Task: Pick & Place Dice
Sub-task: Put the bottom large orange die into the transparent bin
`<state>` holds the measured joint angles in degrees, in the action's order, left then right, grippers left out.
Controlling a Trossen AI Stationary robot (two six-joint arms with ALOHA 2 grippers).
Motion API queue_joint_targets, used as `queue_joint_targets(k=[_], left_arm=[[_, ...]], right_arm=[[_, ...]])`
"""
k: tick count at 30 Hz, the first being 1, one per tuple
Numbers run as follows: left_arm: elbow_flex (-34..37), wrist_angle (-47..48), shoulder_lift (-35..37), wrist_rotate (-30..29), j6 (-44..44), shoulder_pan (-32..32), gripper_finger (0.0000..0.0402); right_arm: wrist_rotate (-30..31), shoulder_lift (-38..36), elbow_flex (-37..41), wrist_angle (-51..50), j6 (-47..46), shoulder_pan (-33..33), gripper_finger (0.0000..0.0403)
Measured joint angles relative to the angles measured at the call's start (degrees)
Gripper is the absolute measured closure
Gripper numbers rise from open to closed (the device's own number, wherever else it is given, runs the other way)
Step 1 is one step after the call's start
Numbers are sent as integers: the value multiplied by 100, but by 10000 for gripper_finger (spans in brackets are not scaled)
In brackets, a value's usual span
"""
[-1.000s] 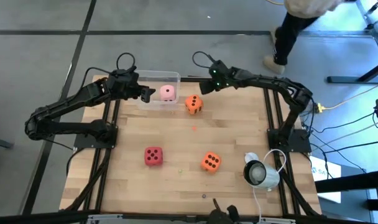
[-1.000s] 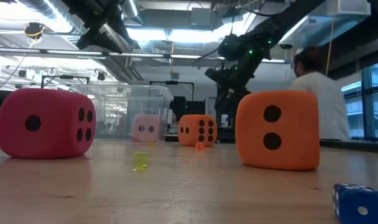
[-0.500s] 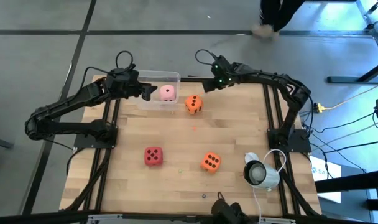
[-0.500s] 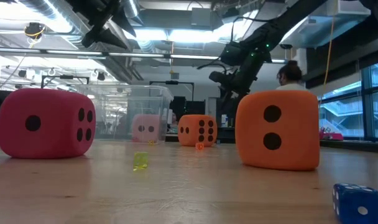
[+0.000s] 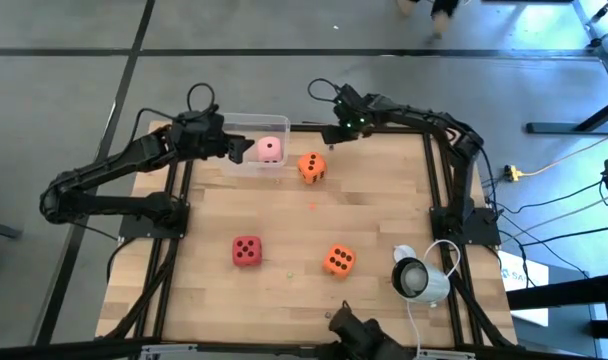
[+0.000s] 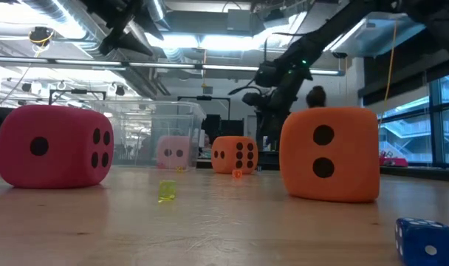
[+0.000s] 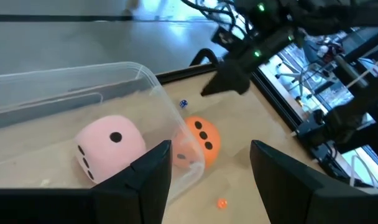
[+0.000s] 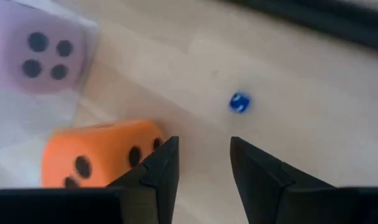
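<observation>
A pale pink die sits inside a clear plastic box at the table's far edge. One orange die rests on the wood just right of the box. A red die and a second orange die lie nearer the front. My left gripper hovers open at the box's left end, facing the pink die. My right gripper is open above the far edge, beyond the orange die, and touches nothing.
A white round device with a cable stands at the table's near right. A tiny blue die lies near the far edge, another by the low camera, with a small yellow-green piece. Bare wood lies between the dice.
My right gripper has come down a little above the table's far edge. A person beyond the table has walked farther off, to the top edge of the high view. The dice and the box have stayed where they were.
</observation>
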<state>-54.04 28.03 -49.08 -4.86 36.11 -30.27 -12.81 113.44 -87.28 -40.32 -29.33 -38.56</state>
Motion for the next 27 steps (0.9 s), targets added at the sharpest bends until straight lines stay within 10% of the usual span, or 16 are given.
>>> queue_joint_targets(k=[14,27], left_arm=[[0,0,2,-147,19,222,194],[0,-74,-187,-121,76,222,194]], right_arm=[[152,1232,-2017,-3028,2425,-29,259],[-123,1226,-2368,-2655,2608,-38,259]])
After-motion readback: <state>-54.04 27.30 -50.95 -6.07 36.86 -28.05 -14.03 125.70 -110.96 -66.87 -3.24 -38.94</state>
